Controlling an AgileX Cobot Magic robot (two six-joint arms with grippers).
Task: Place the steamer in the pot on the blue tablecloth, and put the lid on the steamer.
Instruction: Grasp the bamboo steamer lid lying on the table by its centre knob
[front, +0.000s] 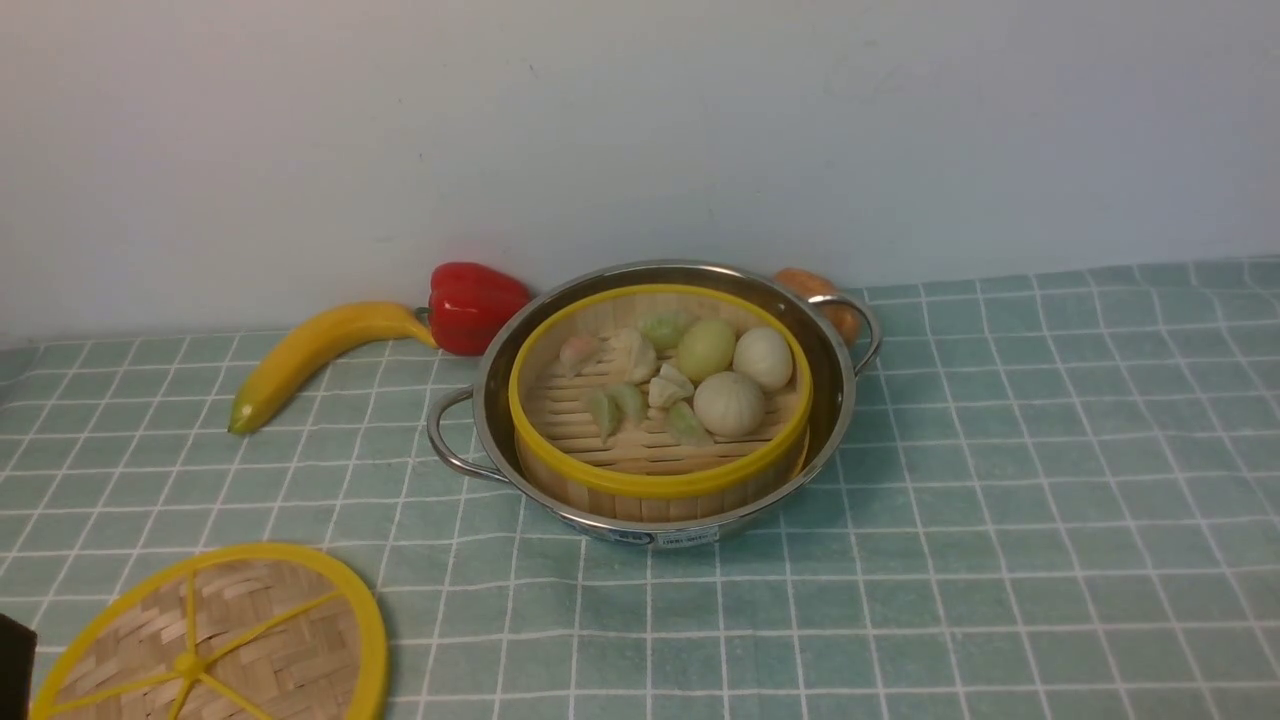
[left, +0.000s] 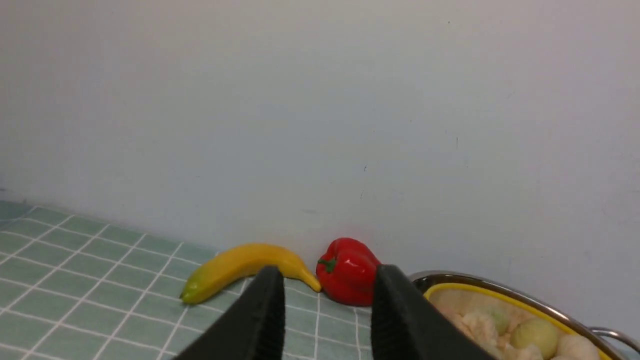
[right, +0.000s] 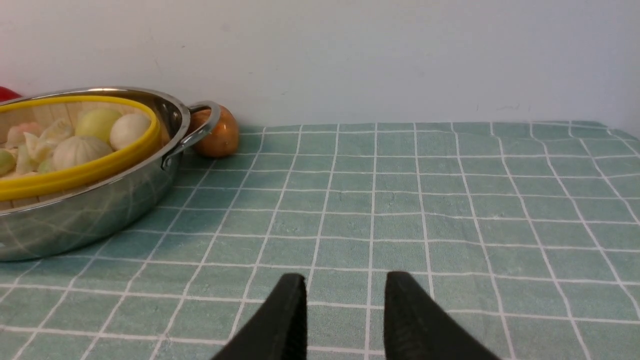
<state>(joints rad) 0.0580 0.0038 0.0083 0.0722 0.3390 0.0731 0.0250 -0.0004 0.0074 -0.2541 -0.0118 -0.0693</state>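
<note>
While the steamer (front: 660, 487) is sitting inside the pot (front: 842, 400), both of my pincers are hanging open and gripping nothing. The pot is standing on the blue tablecloth (front: 1000, 500) close to the back wall, and the steamer's yellow rim is showing above the steel edge on the near side. Three pale buns (front: 730, 403) and a scatter of small dumplings (front: 640, 355) are lying on the steamer's slatted floor.

The lid (front: 220, 640) is lying flat on the cloth at the near left, well apart from the pot, and only the front view is showing it. My left gripper (left: 330, 274) is appearing in its wrist view with a clear gap between its two black fingers. It is pointing toward a banana (left: 240, 270) and a red pepper (left: 350, 272) resting just beside each other by the wall.

My right gripper (right: 346, 278) is likewise standing parted, over bare cloth to the pot's right. Its wrist view is giving the fullest look at an orange-brown round thing (right: 215, 137) tucked just behind the pot's right handle (right: 215, 117), which the front view is half hiding.
</note>
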